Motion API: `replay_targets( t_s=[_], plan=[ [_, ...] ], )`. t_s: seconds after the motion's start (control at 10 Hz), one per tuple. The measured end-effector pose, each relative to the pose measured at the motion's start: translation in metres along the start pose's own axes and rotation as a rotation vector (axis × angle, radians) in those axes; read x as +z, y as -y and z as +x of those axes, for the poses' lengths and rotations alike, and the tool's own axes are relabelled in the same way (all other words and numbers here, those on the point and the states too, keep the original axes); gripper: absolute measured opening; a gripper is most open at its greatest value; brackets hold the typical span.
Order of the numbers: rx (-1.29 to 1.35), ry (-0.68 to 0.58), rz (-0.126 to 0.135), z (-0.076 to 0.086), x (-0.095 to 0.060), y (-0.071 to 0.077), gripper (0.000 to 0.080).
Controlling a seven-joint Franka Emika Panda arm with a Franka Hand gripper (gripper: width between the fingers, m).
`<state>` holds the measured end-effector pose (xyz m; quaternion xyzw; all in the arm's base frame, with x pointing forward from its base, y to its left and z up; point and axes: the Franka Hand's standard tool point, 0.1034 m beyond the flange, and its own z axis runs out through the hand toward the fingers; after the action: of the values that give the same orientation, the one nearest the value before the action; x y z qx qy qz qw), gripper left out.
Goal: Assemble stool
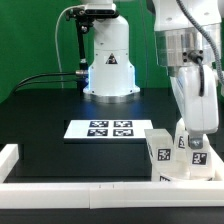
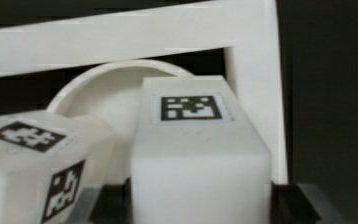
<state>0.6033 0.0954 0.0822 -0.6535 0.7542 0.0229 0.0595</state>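
One black desk [image 1: 40, 120] carries everything, with a white rail [image 1: 60, 188] along its near edge and the marker board [image 1: 100, 128] lying flat at its middle. At the exterior view's right, the round seat [image 2: 114, 78] lies against the rail's corner. Tagged legs [image 1: 160, 150] stand on it. The end effector [image 1: 192, 140] is lowered over one leg [image 2: 194, 150], gripping it.

no readable text, only square marker tags [image 2: 192, 108]
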Motion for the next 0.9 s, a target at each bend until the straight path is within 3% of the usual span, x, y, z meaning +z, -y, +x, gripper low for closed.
replay_targets(
  t_s=[0.2, 0.3, 0.4, 0.5, 0.7, 0.9],
  plan=[
    [-0.071, -0.001, -0.007, 0.000, 0.000, -0.001, 0.0334],
    [-0.140, 0.005, -0.020, -0.003, -0.001, -0.002, 0.0558],
    [-0.326, 0.011, -0.012, -0.005, -0.006, 0.000, 0.0558],
    [-0.508, 0.018, -0.001, -0.008, -0.012, 0.002, 0.0631],
    [-0.789, 0.023, 0.009, -0.011, -0.016, 0.003, 0.0644],
    [-0.904, 0.021, 0.009, -0.009, -0.015, 0.003, 0.0648]
  ],
)
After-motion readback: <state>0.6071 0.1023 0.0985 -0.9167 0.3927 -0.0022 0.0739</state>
